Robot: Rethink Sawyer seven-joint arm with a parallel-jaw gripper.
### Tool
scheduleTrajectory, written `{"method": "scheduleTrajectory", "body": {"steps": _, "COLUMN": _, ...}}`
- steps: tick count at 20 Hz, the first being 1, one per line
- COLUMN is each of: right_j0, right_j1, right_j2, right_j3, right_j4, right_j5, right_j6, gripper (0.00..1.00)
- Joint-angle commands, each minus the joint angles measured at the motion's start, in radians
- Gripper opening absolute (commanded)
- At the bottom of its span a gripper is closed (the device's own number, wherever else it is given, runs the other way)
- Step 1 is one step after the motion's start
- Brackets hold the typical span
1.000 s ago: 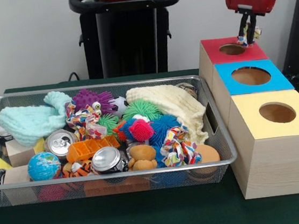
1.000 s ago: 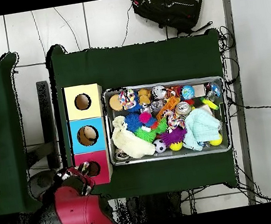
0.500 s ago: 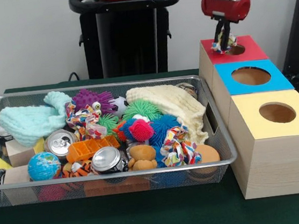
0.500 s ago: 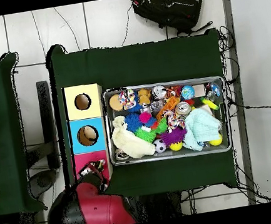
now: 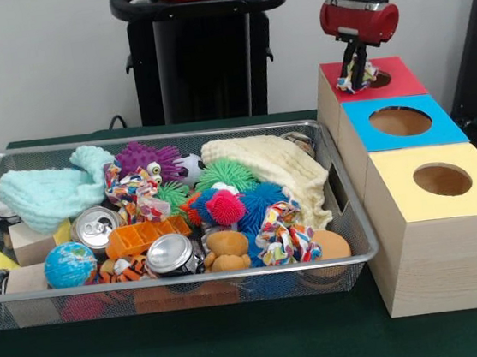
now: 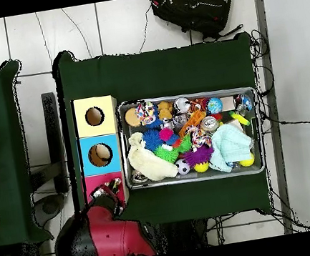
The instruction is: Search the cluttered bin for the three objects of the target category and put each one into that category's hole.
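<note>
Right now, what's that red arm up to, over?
Hand shut on a spotted cloth knot, over the red-topped box. Yellow-topped box's hole open, unblocked. Two more knots in the bin.

Count on inspection: three wooden boxes, one red-topped [image 5: 369,79], one blue-topped [image 5: 400,121], one yellow-topped [image 5: 440,181], each with one round hole. One wire bin [image 5: 173,281]. Three knotted spotted cloth twists visible: two in the bin [image 5: 136,190] [image 5: 284,238], one at the gripper [image 5: 356,75]. Two drink cans [image 5: 96,227] [image 5: 170,253]. One globe ball [image 5: 70,265]. One orange tray [image 5: 146,235]. Two towels, mint [image 5: 46,193] and cream [image 5: 268,171]
</note>
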Motion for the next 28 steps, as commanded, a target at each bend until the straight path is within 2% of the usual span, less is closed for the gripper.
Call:
{"method": "scheduleTrajectory", "body": {"steps": 1, "right_j0": 0.024, "right_j1": 0.063, "right_j2": 0.011, "right_j3": -0.117, "right_j4": 0.072, "right_j5": 0.173, "right_j6": 0.131, "gripper": 0.00}}
{"method": "scheduleTrajectory", "body": {"steps": 3, "right_j0": 0.025, "right_j1": 0.061, "right_j2": 0.006, "right_j3": -0.135, "right_j4": 0.072, "right_j5": 0.197, "right_j6": 0.128, "gripper": 0.00}}
{"method": "scheduleTrajectory", "body": {"steps": 13, "right_j0": -0.009, "right_j1": 0.069, "right_j2": 0.029, "right_j3": -0.134, "right_j4": 0.062, "right_j5": 0.173, "right_j6": 0.118, "gripper": 0.00}}
{"method": "scheduleTrajectory", "body": {"steps": 17, "right_j0": -0.006, "right_j1": 0.001, "right_j2": -0.012, "right_j3": -0.184, "right_j4": 0.050, "right_j5": 0.325, "right_j6": 0.100, "gripper": 0.00}}
{"method": "scheduleTrajectory", "body": {"steps": 21, "right_j0": -0.049, "right_j1": -0.087, "right_j2": -0.020, "right_j3": -0.226, "right_j4": 0.018, "right_j5": 0.470, "right_j6": 0.058, "gripper": 0.00}}
{"method": "scheduleTrajectory", "body": {"steps": 25, "right_j0": -0.098, "right_j1": -0.111, "right_j2": -0.017, "right_j3": -0.262, "right_j4": -0.009, "right_j5": 0.524, "right_j6": 0.015, "gripper": 0.00}}
{"method": "scheduleTrajectory", "body": {"steps": 28, "right_j0": -0.151, "right_j1": -0.095, "right_j2": -0.004, "right_j3": -0.285, "right_j4": -0.033, "right_j5": 0.515, "right_j6": -0.027, "gripper": 0.00}}
